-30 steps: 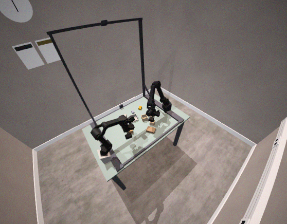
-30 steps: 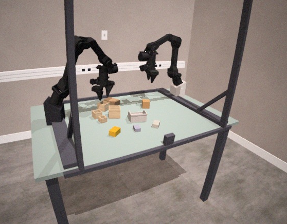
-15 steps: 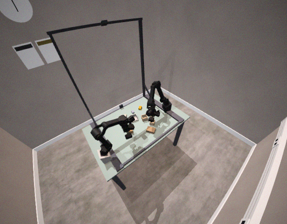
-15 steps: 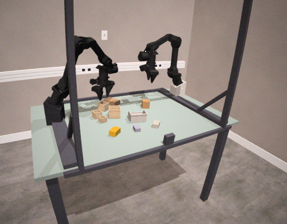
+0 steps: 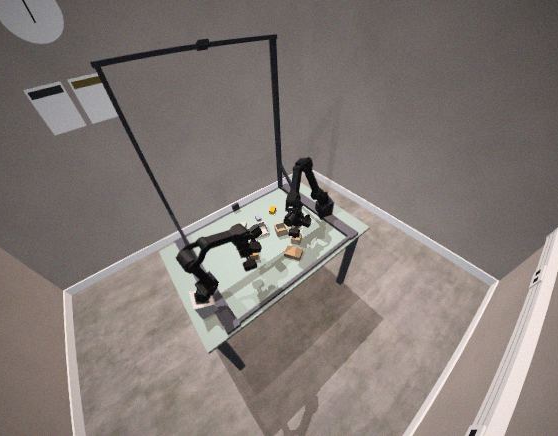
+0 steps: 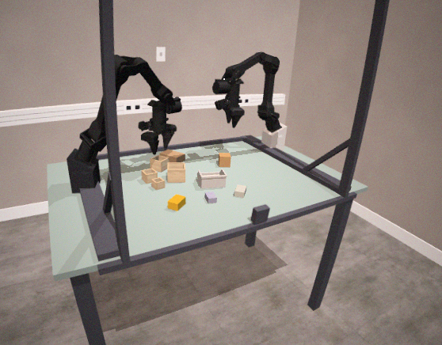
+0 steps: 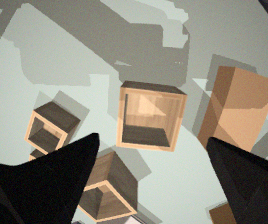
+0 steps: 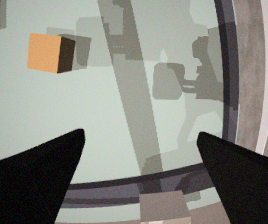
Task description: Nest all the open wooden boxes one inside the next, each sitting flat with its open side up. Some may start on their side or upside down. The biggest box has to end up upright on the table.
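Note:
Several open wooden boxes sit clustered at the table's far left in the exterior view. A dark upside-down box lies at the back, with an upright box next to it. A larger upright box and two small ones stand in front. My left gripper hangs open and empty above this cluster. In the left wrist view an upright box lies between the open fingers, far below. My right gripper is open and empty, high over the back edge.
An orange cube, a white open tray, a yellow block, a purple block and a cream block lie mid-table. A dark frame post stands at the front left.

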Controlling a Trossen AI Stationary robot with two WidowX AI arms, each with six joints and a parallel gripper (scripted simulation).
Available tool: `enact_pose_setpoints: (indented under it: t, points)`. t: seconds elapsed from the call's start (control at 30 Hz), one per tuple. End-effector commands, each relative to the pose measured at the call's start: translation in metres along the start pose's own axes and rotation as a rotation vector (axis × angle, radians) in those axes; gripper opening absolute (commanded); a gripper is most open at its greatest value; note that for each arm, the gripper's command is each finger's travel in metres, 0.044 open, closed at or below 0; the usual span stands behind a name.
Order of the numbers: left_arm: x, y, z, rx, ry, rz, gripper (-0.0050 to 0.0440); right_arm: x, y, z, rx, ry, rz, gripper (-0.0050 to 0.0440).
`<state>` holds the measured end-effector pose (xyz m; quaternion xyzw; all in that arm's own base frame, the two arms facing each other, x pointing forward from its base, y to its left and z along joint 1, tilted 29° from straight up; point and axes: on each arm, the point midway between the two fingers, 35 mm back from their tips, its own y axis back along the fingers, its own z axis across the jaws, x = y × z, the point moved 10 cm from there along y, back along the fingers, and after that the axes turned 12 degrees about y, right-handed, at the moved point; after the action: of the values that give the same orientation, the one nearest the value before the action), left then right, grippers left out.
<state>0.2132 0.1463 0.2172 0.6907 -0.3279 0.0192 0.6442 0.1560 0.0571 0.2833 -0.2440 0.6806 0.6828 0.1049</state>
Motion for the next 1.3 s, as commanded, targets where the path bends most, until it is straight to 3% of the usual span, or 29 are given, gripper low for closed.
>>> enact_pose_setpoints:
  t: [0.0, 0.07, 0.27, 0.57, 0.63, 0.7, 1.13, 1.27]
  points:
    - [0.0020, 0.0046, -0.0006, 0.016, -0.006, 0.009, 0.0400, -0.0006, 0.0042, -0.0004, -0.003, -0.002, -0.018, 0.0400]
    - [0.0020, 0.0046, -0.0006, 0.016, -0.006, 0.009, 0.0400, -0.0006, 0.0042, -0.0004, -0.003, -0.002, -0.018, 0.0400]
    - [0.0018, 0.0045, -0.0004, 0.016, -0.098, 0.008, 0.0256, -0.0006, 0.0042, -0.0004, -0.003, -0.002, -0.018, 0.0400]
    - [0.0005, 0.0039, 0.0010, 0.012, -0.628, 0.007, 0.0040, -0.0006, 0.0042, -0.0004, -0.003, -0.002, -0.018, 0.0400]
    - [0.0005, 0.0039, 0.0010, 0.012, -0.628, 0.007, 0.0040, -0.0006, 0.0042, -0.0004, -0.003, -0.002, -0.018, 0.0400]
    - [0.0006, 0.0044, 0.0009, 0.014, -0.798, 0.006, 0.0000, -0.0006, 0.0042, -0.0004, -0.003, -0.002, -0.018, 0.0400]
    - [-0.0003, 0.0042, 0.0011, 0.014, -1.513, 0.002, 0.0000, -0.0006, 0.0042, -0.0004, -0.003, -0.002, -0.018, 0.0400]
    - [-0.0002, 0.0044, 0.0011, 0.015, -1.594, 0.001, -0.0001, -0.0006, 0.0042, -0.0004, -0.003, -0.002, -0.018, 0.0400]
